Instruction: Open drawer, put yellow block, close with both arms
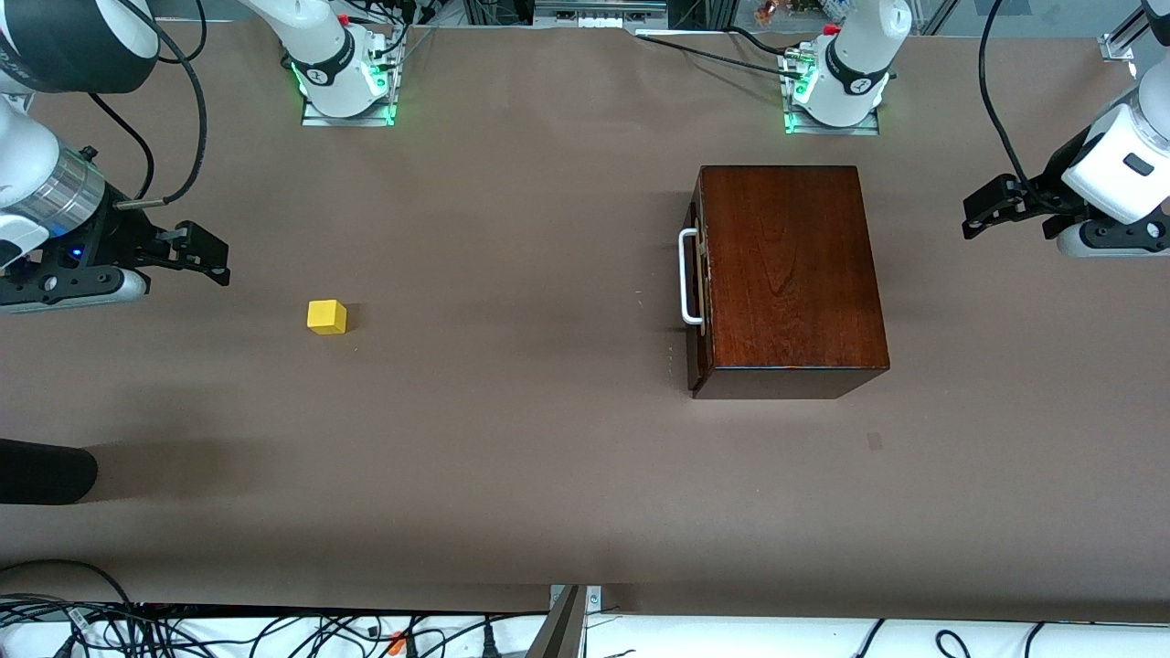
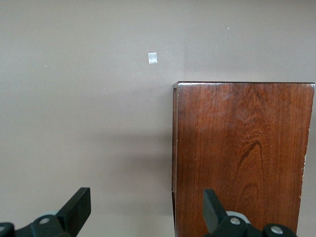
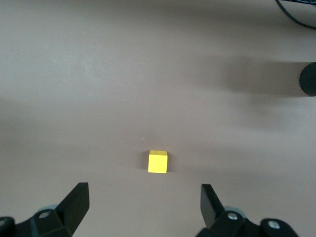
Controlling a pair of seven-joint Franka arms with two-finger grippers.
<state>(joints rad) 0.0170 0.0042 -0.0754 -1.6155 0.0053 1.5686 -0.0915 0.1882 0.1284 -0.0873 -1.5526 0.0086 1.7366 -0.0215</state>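
The drawer is pushed fully into its glossy mahogany-coloured box, so only the dark reddish-brown front edge and the white U-shaped handle show, the handle facing toward the right arm's end of the table. The box stands on the brown table toward the left arm's end, just nearer to the front camera than the left arm's green-lit base. The yellow block sits alone on the bare tabletop toward the right arm's end, well apart from the box and a little nearer to the front camera than the handle. The right gripper hangs in the air at the right arm's end of the table, near the block but not touching it, its two black fingers spread wide and holding nothing (in the right wrist view the block lies between them, on the table below). The left gripper hangs in the air at the left arm's end, just beside the box and apart from it, its fingers likewise spread wide and empty; its wrist view looks down past one edge of the box top, with a small pale patch on the tabletop beside it. A black rounded object juts in at the table's edge, nearer to the front camera than the block.
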